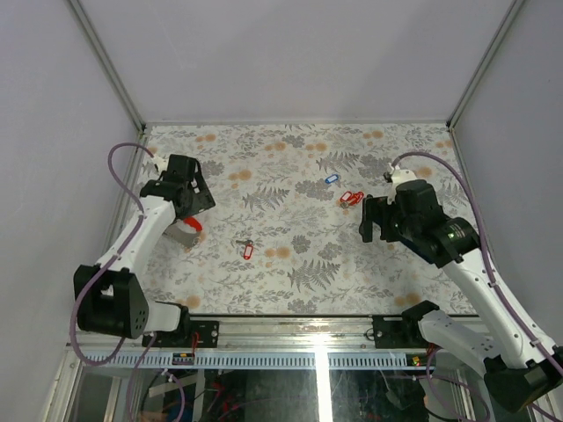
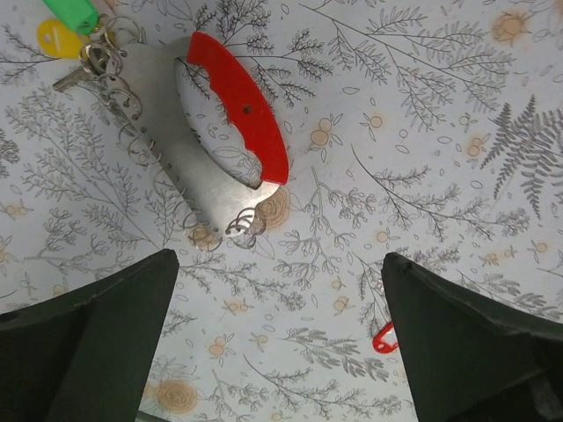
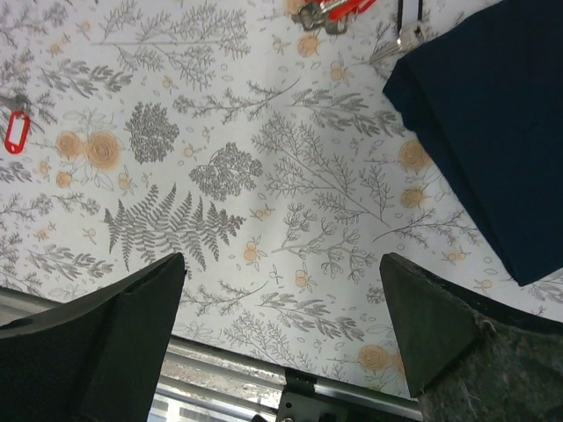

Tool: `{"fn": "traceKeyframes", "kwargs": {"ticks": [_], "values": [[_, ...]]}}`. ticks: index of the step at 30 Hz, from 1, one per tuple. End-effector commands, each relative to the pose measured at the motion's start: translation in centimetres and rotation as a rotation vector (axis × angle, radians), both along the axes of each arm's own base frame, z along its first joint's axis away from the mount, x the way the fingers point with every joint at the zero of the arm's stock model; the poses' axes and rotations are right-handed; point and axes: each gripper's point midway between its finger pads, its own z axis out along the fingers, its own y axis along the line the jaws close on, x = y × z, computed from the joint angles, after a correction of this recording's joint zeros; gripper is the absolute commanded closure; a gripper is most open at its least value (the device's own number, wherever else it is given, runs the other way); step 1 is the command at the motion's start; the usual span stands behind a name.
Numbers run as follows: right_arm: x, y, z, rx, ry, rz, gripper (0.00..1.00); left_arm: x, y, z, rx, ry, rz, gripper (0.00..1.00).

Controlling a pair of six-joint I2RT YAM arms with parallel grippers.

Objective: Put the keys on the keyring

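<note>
A red-tagged key lies mid-table; only its tag shows in the left wrist view. A blue-tagged key and a bunch of red-tagged keys lie further back, the red tags at the top edge of the right wrist view. The keyring is a small wire ring at the tip of a silver and red holder, beside keys with green and yellow tags. My left gripper hovers open near the holder. My right gripper hangs open over bare cloth.
A dark navy folded cloth lies at the right of the right wrist view. The metal rail of the table's near edge runs below the right gripper. Grey walls enclose the patterned table on three sides.
</note>
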Motion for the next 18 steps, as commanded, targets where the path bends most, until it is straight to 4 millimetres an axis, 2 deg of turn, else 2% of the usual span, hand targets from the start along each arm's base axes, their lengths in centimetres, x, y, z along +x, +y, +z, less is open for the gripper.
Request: {"fn": "traceKeyframes", "kwargs": {"ticks": [1,6,12,18], "values": [[-0.1,0.8,0.1,0.045,-0.023,0.037,0.01,2.6,-0.4,-2.1,-0.066,0.001,-0.028,0.0],[-0.8,1.1,-1.0,0.047,0.016,0.066,0.01,4.1,0.0,-5.2,-0.075,0.049,-0.013,0.0],[-0.9,1.5,-1.1,0.061,0.017,0.086,0.01,5.5,-0.4,-7.3,-0.113,0.096,-0.006,0.01],[-1.1,1.9,-1.1,0.087,0.012,0.103,0.01,5.8,-0.5,-10.3,-0.124,0.168,0.031,0.06]]}}
